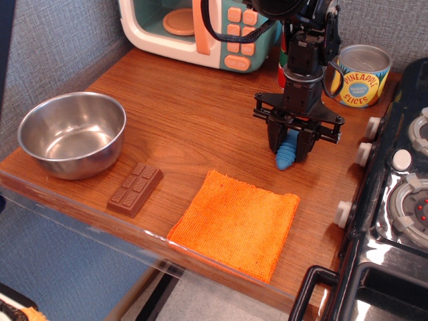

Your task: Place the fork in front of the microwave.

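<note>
At right of centre in the frame, the black gripper points straight down at the wooden table, its two fingers drawn in against the ribbed blue handle of the fork. The jaws are clamped on that handle from either side. Only the lower end of the handle shows below the fingertips; the tines are hidden behind the gripper, so their direction cannot be told. Whether the fork rests on the wood or is just clear of it cannot be told either.

The microwave stands along the upper edge of the frame, left of the arm, its door showing a tan plate inside and peach buttons at its right. The fork is well apart from it, lower and to the right.

A can of pineapple slices stands in the upper right. An orange cloth lies just below the gripper. A chocolate bar and a steel bowl sit at the left.
</note>
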